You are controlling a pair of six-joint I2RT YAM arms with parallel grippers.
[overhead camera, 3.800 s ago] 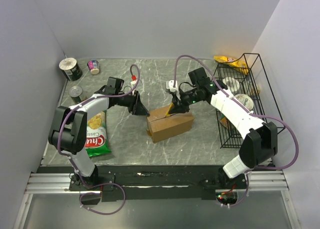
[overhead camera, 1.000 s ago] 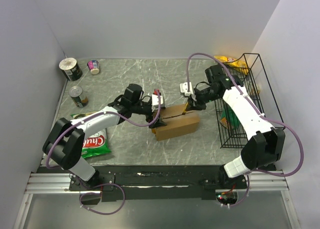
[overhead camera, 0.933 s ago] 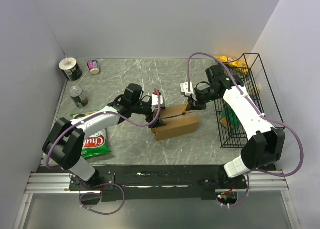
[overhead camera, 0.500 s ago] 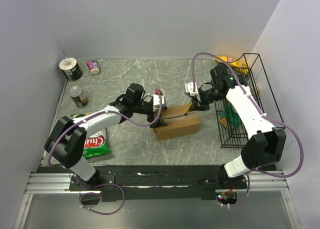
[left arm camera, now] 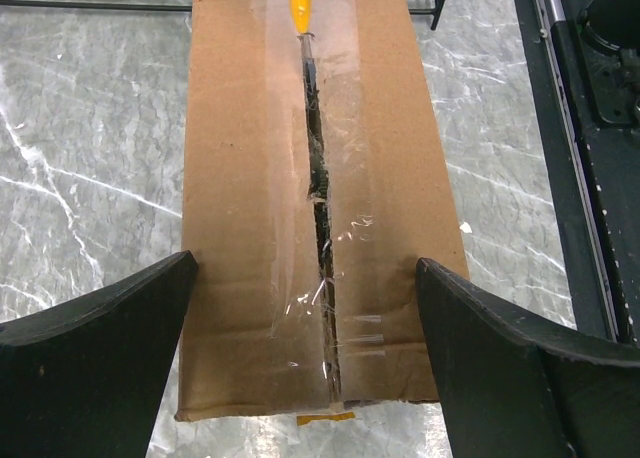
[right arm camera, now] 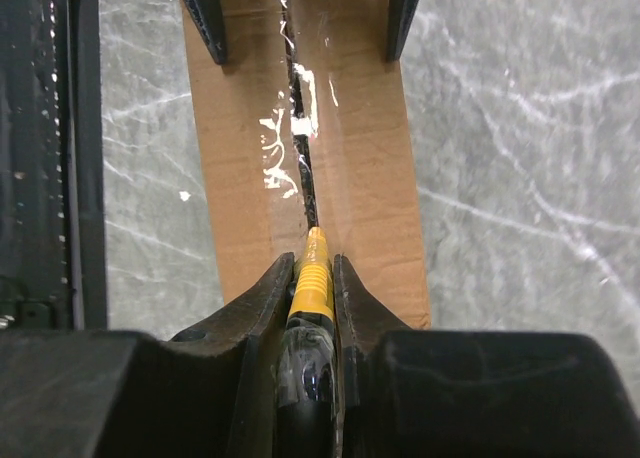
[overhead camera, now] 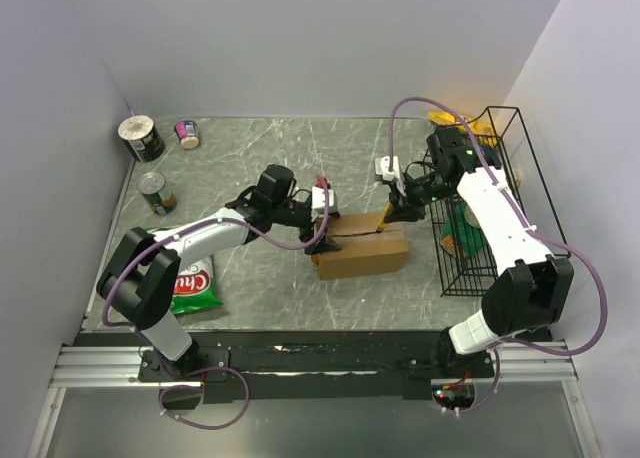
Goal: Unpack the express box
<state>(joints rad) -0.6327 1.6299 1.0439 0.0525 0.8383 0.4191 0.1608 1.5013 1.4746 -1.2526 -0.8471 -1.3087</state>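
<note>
Slid right since nearly four seconds ago, closer to the wire basket (overhead camera: 462, 278): express box (overhead camera: 362, 250), now mid-bench with its long side toward the arms. Back then already stood right by the left end effector (left arm camera: 310, 318); now has it at the left end, spread wide, fingertips (left arm camera: 150, 298) at the two long edges of the top face. Cannot tell whether pressing or merely resting there.

Looks light and fairly stiff, plain cardboard, yet likely to skid on the smooth marble bench (overhead camera: 260, 168) under a pull. Glossy tape slippery, so better held by the bare cardboard edges or, once freed, by the flaps at the slit. Seam already parted along most of its length.

Farther on, right end effector (right arm camera: 312, 265) clenched on a yellow-handled cutter (right arm camera: 313, 288), tip in the seam at the box's right end, drawn there from mid-box.
</note>
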